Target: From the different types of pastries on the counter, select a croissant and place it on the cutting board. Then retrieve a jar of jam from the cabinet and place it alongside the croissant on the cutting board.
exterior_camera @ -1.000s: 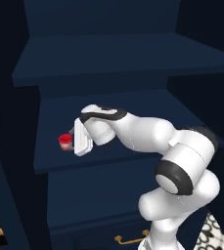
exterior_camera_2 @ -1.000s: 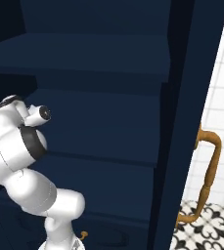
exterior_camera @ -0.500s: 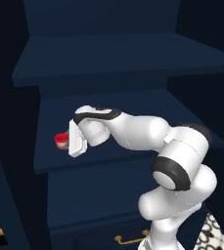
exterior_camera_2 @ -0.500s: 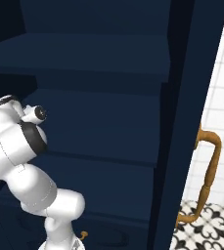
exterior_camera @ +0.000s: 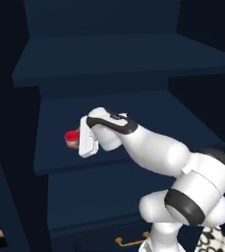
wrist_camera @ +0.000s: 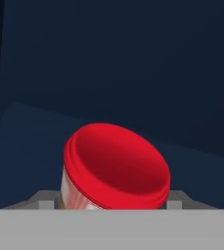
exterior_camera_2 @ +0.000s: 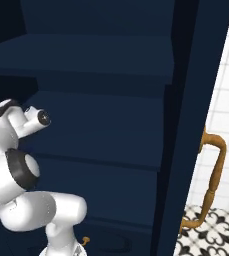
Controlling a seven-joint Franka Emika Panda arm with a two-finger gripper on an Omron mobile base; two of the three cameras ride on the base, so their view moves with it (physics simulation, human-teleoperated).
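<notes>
While the arm reaches into the cabinet (exterior_camera: 104, 64), its pincer (exterior_camera: 79, 141) pinches the jar (wrist_camera: 114, 168), lifted off the shelf (exterior_camera: 60, 118) between its tips. The jar must next go to the board.

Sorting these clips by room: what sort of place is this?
Likely a kitchen: a dark blue cabinet with shelves, a red-lidded jar above one, a brass handle and white wall tiles.
</notes>
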